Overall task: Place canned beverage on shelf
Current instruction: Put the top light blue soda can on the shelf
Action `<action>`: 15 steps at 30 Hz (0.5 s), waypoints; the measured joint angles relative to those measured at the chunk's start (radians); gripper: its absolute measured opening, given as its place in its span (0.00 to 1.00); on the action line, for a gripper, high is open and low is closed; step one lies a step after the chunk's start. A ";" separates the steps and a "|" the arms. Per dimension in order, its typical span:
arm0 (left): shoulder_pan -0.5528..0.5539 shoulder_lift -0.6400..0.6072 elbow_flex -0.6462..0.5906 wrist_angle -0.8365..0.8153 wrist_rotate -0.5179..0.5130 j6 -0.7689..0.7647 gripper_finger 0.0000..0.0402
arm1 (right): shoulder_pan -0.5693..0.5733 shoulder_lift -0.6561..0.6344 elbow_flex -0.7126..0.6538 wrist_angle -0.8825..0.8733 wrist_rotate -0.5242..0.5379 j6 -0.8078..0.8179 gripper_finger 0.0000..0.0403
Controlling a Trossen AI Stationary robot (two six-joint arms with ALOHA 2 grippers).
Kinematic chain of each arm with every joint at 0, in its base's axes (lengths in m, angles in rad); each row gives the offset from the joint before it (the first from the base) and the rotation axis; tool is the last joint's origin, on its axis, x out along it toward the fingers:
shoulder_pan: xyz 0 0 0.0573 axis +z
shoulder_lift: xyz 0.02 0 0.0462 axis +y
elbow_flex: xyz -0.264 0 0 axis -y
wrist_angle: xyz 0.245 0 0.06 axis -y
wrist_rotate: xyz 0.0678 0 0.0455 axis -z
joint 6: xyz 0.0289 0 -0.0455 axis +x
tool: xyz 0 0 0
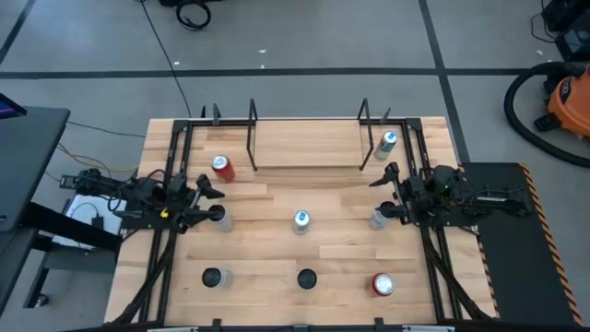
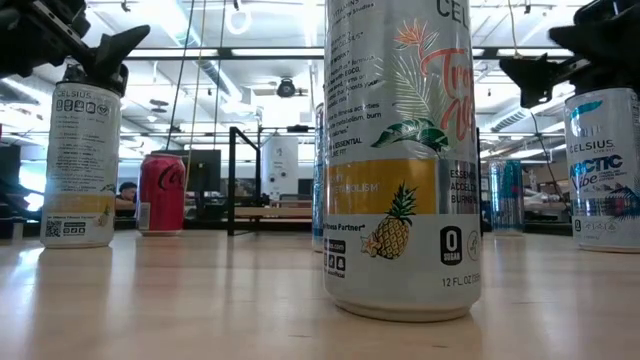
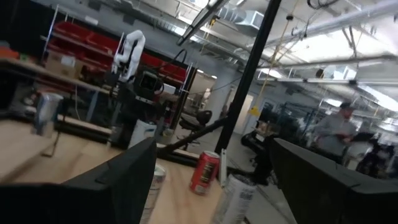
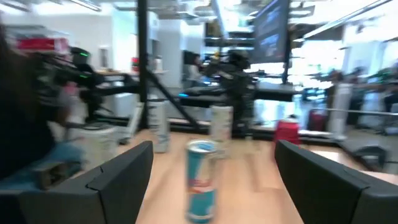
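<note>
Still at the start: my jaws gape empty, nothing yet on the light-wood shelf with black rod ends [image 1: 304,148].
Next, my right jaws [image 1: 387,191] must straddle the slim blue-and-silver can [image 4: 200,180] on the counter [image 1: 332,249]; my left jaws [image 1: 205,196] wait, open.

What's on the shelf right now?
Nothing shows on the shelf from above; its wood is bare between the end frames. One can stands just outside its right frame.

Overhead camera looks straight down on table [image 1: 304,198]; low camera sits level at tabletop, close behind centre can [image 2: 402,150]; both share it [image 1: 300,221].
</note>
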 joint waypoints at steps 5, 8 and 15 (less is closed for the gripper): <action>0.000 0.000 0.000 0.000 0.000 0.022 0.79 | -0.001 0.000 0.000 0.001 0.081 -0.091 0.86; 0.000 0.000 0.000 0.001 0.000 0.035 0.79 | -0.001 0.000 0.000 0.001 0.095 -0.120 0.86; 0.000 0.000 0.000 0.001 -0.054 0.151 0.79 | -0.001 0.000 0.000 0.001 0.095 -0.133 0.86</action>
